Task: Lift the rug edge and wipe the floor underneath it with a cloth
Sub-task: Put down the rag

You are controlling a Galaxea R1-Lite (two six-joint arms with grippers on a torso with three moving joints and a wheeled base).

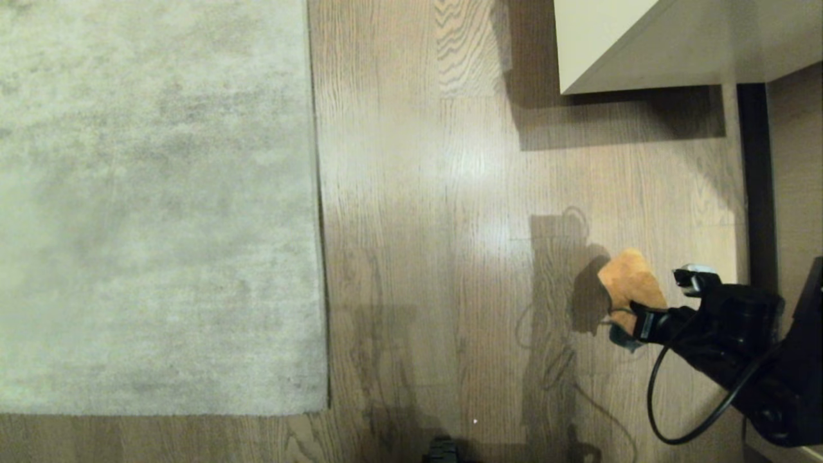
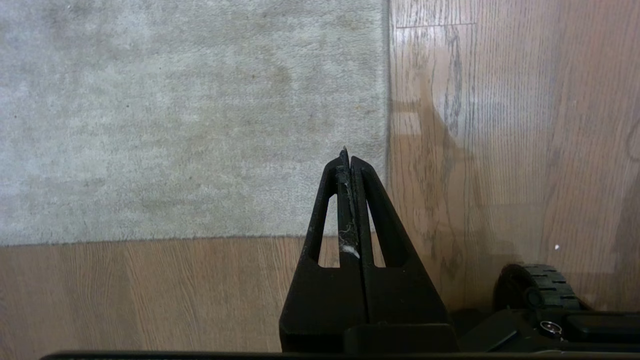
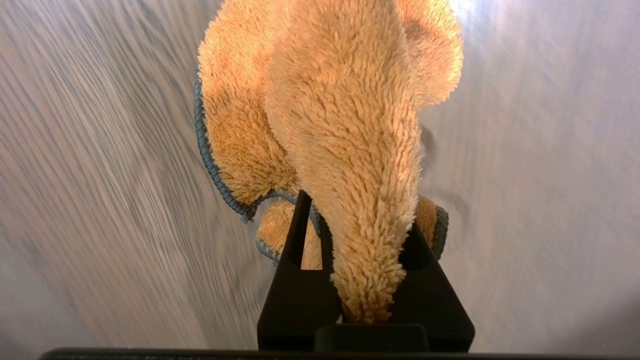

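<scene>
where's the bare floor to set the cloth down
Widest patch: the floor between the rug edge and the white furniture. A narrow strip runs below the rug's near border. Crowded at lower right: the right hand gripping the cloth.

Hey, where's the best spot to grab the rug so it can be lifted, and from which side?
Best bet is the rug's near corner, where the right border meets the near edge. Come in from the bare floor to its right, low, sliding a finger under. The rug lies flat; only the corner is free on two sides, so it should peel up easiest.
</scene>
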